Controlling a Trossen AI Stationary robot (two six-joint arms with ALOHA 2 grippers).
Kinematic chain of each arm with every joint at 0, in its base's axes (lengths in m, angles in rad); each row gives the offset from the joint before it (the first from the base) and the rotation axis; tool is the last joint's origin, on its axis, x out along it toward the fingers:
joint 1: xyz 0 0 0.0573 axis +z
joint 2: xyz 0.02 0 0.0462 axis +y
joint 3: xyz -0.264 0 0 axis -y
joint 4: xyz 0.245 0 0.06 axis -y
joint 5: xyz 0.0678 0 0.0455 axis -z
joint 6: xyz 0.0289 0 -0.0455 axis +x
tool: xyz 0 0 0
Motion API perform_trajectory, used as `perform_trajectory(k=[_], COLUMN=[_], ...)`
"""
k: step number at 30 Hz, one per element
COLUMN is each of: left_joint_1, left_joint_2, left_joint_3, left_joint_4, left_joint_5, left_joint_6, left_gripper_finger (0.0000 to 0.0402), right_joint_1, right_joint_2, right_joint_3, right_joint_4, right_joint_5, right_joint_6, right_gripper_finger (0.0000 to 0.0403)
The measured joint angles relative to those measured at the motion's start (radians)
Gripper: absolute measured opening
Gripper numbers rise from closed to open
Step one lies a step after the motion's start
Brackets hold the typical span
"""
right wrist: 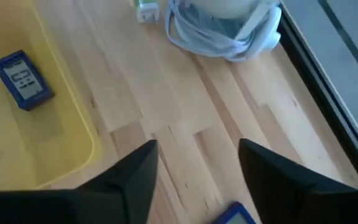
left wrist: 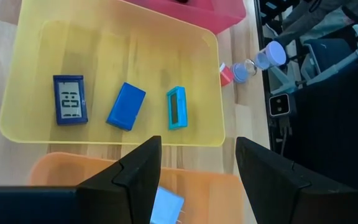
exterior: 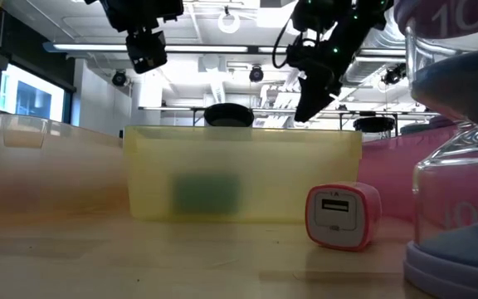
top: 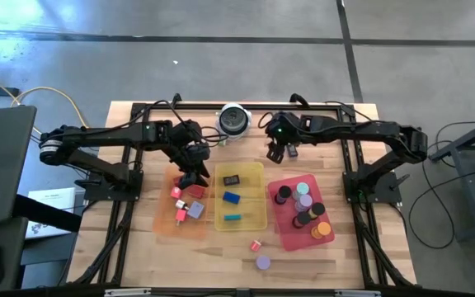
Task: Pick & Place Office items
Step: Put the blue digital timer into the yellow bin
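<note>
Three flat translucent trays sit side by side on the wooden table (top: 138,247): an orange tray (top: 165,221) at nine o'clock, a yellow tray (top: 254,221) in the middle and a red tray (top: 280,235) at three o'clock. We see the left gripper (top: 195,165) over the orange tray's far end, its fingers (left wrist: 138,171) apart with nothing between them; a pale blue-white piece (left wrist: 166,205) lies in the orange tray just below them. In the yellow tray lie a dark blue digital clock block (left wrist: 69,99), a plain blue block (left wrist: 126,106) and a teal block (left wrist: 176,107). Sand timers with purple, black, orange and teal ends fill the red tray, while pink, red and grey bits (top: 186,205) rest in the orange one. Toward six o'clock, a small red-and-white piece (top: 256,245) and a purple-ended sand timer stand on bare wood. Our right gripper (top: 282,150) hangs over bare table at twelve o'clock of the yellow tray, beside the round silver-and-black object (top: 234,120); its fingers (right wrist: 135,171) stand apart and hold nothing, and a blue piece (right wrist: 234,214) lies on the wood just beside them.
</note>
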Motion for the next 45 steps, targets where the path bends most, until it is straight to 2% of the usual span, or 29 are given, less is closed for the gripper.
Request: perform_trajectory(k=[5,7,13,15,17,19,22,25,28,31,33,39,45], left_joint_1=[0.000,0.001,0.017,0.021,0.023,0.023,0.023,0.023,0.023,0.023,0.023,0.023,0.023], left_joint_2=[0.000,0.000,0.000,0.000,0.000,0.000,0.000,0.000,0.000,0.000,0.000,0.000,0.000], left_joint_3=[0.000,0.000,0.000,0.000,0.000,0.000,0.000,0.000,0.000,0.000,0.000,0.000,0.000], left_joint_4=[-0.007,-0.007,-0.006,-0.006,-0.006,-0.006,-0.005,-0.005,-0.005,-0.006,-0.013,-0.020,-0.022], left_joint_5=[-0.001,-0.002,-0.002,-0.002,-0.002,-0.001,-0.001,0.001,0.014,0.019,0.022,0.047,0.062], left_joint_6=[0.001,0.003,0.007,0.007,0.008,0.009,0.012,0.012,0.020,0.029,0.029,0.034,0.045], left_gripper_finger=[0.0200,0.0200,0.0200,0.0200,0.0200,0.0200,0.0200,0.0200,0.0200,0.0200,0.0200,0.0200,0.0200], right_joint_1=[-0.001,-0.002,-0.003,-0.003,-0.002,-0.002,-0.002,0.003,-0.026,-0.104,-0.163,-0.277,-0.288], right_joint_2=[0.000,0.000,0.000,0.000,0.000,0.000,0.000,0.000,0.000,0.000,0.000,0.005,0.047], right_joint_3=[0.000,0.000,0.000,0.000,0.000,0.000,0.000,0.000,0.000,0.000,0.000,0.000,-0.006], right_joint_4=[-0.003,-0.015,-0.177,-0.254,-0.310,-0.341,-0.345,-0.335,-0.312,-0.314,-0.315,-0.316,-0.310], right_joint_5=[0.032,0.119,0.487,0.551,0.560,0.542,0.529,0.455,0.318,0.116,0.025,-0.109,-0.135], right_joint_6=[-0.002,0.043,0.215,0.248,0.288,0.286,0.193,0.170,0.266,0.406,0.472,0.481,0.445], right_gripper_finger=[0.0261,0.0270,0.0277,0.0277,0.0277,0.0277,0.0277,0.0277,0.0277,0.0275,0.0272,0.0270,0.0269])
